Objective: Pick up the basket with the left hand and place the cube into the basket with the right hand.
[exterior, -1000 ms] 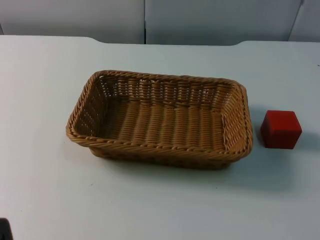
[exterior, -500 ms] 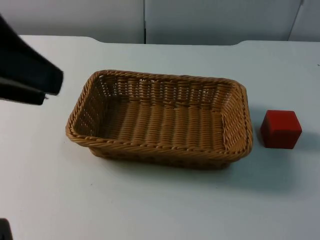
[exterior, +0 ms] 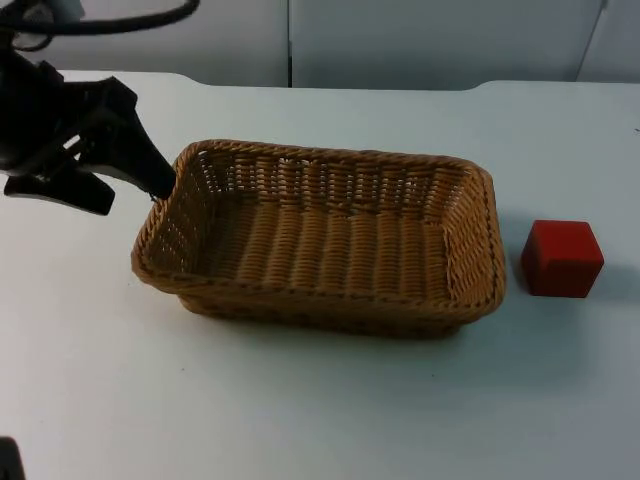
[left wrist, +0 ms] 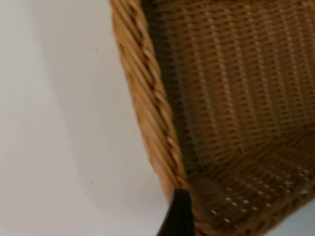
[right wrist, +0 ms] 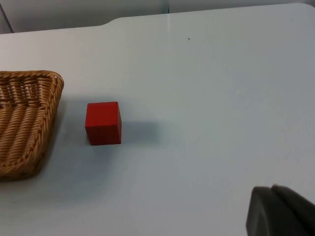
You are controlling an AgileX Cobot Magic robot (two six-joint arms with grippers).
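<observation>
Wicker basket (exterior: 322, 240) sits mid-worktop (exterior: 300, 410), red cube (exterior: 561, 258) just beside its right end, not touching. Left gripper (exterior: 150, 185) is at the basket's left rim, jaws spread. Right gripper waits off to the right, can't tell its jaws.

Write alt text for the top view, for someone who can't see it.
A rectangular wicker basket sits mid-table with the left gripper at its left rim. A red cube rests on the white table just right of the basket, apart from it, with a grey partition wall behind.
</observation>
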